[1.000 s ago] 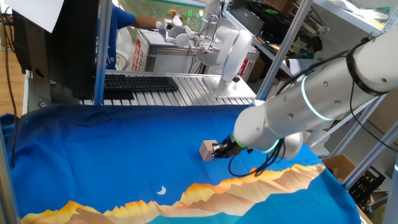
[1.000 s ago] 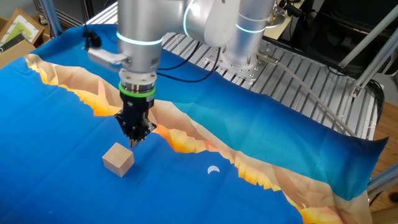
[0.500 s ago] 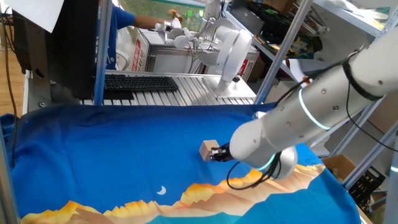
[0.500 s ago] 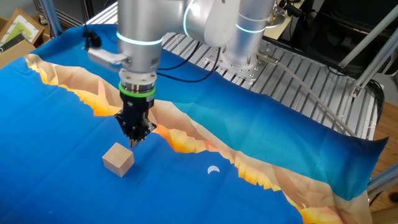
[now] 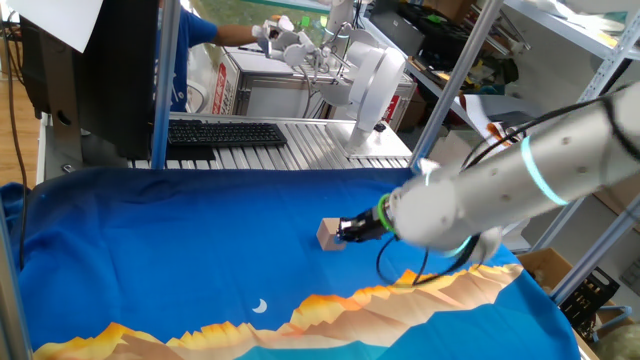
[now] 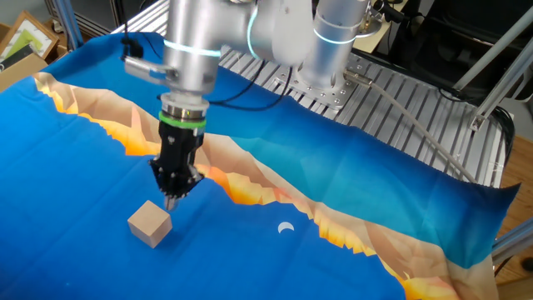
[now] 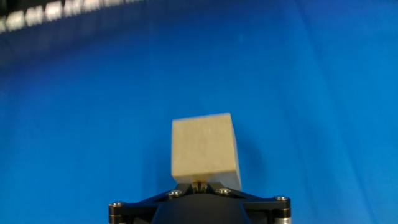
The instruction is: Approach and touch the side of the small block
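Note:
The small block (image 5: 328, 234) is a plain light tan wooden cube on the blue cloth. It also shows in the other fixed view (image 6: 150, 223) and fills the middle of the hand view (image 7: 204, 149). My gripper (image 5: 343, 231) is shut, its black fingers pressed together into one tip. The tip sits low over the cloth and is just clear of the block's near side; in the other fixed view the gripper (image 6: 171, 200) points down at the block's upper right edge. In the hand view the gripper (image 7: 199, 185) tip shows at the block's bottom face edge.
The blue cloth with an orange mountain print (image 5: 330, 300) covers the table. A black keyboard (image 5: 225, 132) and a metal slatted base (image 6: 400, 100) lie beyond the cloth. A small white crescent mark (image 6: 286, 227) is on the cloth near the block.
The gripper has moved left and pushed against the block; the block has slid a little away from the tip across the cloth.

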Available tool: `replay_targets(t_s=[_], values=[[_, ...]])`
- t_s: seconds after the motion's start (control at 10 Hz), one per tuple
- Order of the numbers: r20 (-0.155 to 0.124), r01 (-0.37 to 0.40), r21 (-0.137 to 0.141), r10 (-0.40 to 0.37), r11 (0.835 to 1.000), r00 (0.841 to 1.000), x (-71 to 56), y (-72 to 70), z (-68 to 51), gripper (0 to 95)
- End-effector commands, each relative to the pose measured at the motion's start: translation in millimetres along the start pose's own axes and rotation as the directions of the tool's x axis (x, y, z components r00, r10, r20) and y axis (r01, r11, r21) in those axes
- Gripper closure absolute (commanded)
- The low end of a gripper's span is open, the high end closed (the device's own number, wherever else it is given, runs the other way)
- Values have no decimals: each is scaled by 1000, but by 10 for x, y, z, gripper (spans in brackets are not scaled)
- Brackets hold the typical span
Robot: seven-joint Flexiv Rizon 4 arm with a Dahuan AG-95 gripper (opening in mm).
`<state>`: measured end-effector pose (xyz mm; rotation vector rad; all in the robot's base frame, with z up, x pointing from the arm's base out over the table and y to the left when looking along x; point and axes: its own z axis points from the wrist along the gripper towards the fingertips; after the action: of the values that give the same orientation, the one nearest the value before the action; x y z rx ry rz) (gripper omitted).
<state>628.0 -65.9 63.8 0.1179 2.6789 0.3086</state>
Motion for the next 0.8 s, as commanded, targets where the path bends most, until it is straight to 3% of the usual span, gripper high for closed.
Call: replay_targets(t_s=[0.1,0.2,0.4,0.6,0.7,0.8], values=[[-105,24,127,-10,992,994,-27,-184,-9,950],[-152,6,133,14,991,988,11,-144,4,950],[-249,-18,150,55,989,967,-30,-53,-77,950],[-351,-23,205,95,978,931,-62,132,-258,950],[-374,-1,239,93,971,923,-53,228,-360,950],[-376,1,244,93,970,922,-48,250,-386,950]])
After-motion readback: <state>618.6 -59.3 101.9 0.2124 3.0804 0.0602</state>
